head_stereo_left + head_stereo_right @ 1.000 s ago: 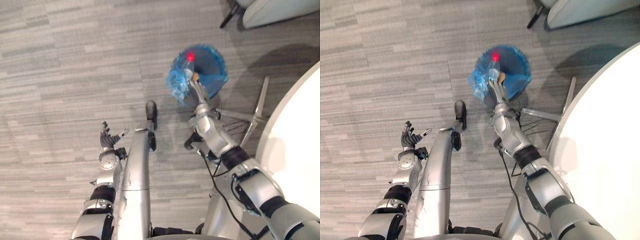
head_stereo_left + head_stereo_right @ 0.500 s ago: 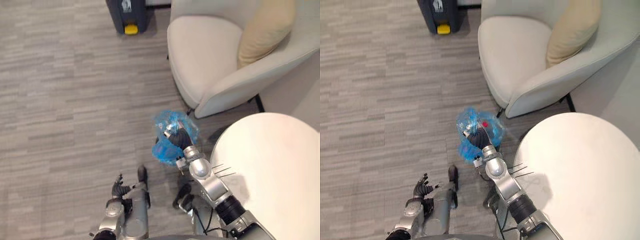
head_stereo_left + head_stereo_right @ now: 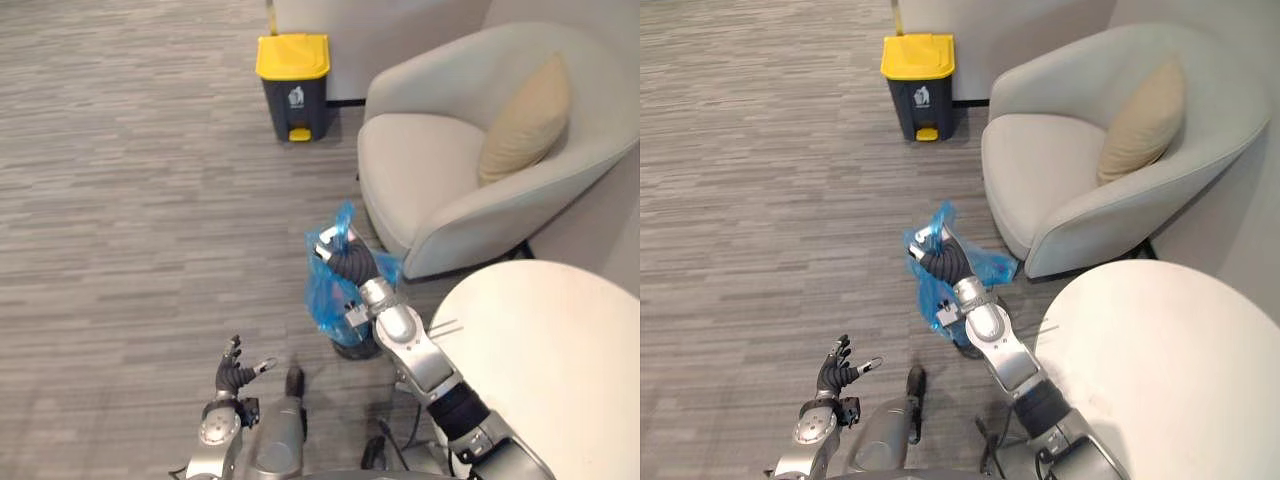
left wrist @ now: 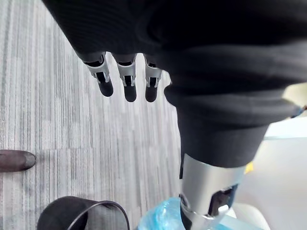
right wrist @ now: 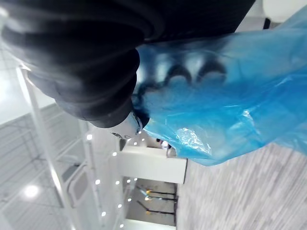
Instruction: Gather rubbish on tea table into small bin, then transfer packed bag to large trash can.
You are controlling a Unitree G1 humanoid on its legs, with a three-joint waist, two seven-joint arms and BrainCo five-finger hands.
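My right hand [image 3: 350, 265] is shut on the gathered top of the blue rubbish bag [image 3: 323, 300], which hangs from it in the air beside the armchair. In the right wrist view the blue bag [image 5: 216, 96] wraps over the curled fingers. Just below the bag stands the small dark bin [image 3: 355, 346]; its black rim [image 4: 84, 213] also shows in the left wrist view. The large trash can [image 3: 293, 72], dark grey with a yellow lid, stands far ahead on the floor. My left hand [image 3: 236, 374] hovers low over the carpet, open, its fingers [image 4: 125, 81] straight.
A pale armchair [image 3: 440, 170] with a beige cushion [image 3: 525, 120] stands right of the bag. The round white tea table [image 3: 545, 350] fills the lower right. Grey carpet [image 3: 130, 200] stretches between me and the trash can.
The camera has tilted up, bringing the armchair and yellow-lidded can into view. My right hand has gathered the bag's rim and lifted the bag out of the small bin. The left hand stays open.
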